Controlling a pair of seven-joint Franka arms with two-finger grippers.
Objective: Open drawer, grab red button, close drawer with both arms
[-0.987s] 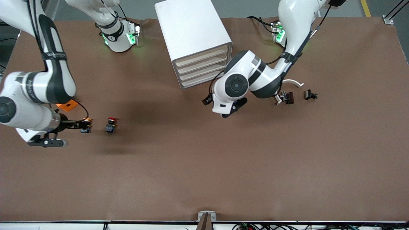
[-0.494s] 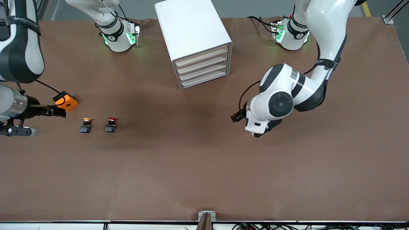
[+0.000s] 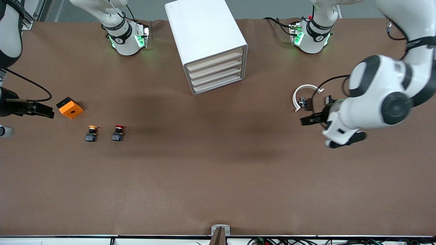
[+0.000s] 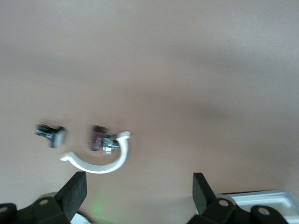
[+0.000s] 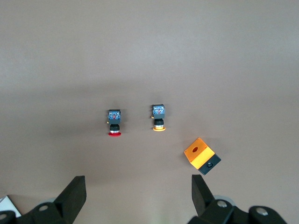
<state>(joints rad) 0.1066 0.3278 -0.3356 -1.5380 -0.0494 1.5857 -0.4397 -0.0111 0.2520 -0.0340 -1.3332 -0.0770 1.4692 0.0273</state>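
Observation:
The white drawer cabinet [image 3: 204, 37] stands between the two bases with all of its drawers [image 3: 216, 73] shut. The red-capped button [image 3: 118, 132] [image 5: 114, 123] lies on the table toward the right arm's end, beside a yellow-capped one [image 3: 91, 133] [image 5: 159, 119]. My right gripper [image 5: 138, 185] hangs open and empty, high over the table near the orange box [image 3: 69, 108]. My left gripper [image 4: 138, 184] is open and empty too, up over the left arm's end, by a white ring [image 3: 301, 95] [image 4: 100, 158].
The orange box [image 5: 202, 156] has a round hole in its top. Two small dark clips [image 3: 306, 102] [image 3: 328, 99] lie by the white ring, one inside its curve. A corner of the cabinet [image 4: 266, 200] shows in the left wrist view.
Both arms went up. The left arm left the front of the cabinet for its own end of the table. The right arm rose almost straight up from near the yellow-capped button.

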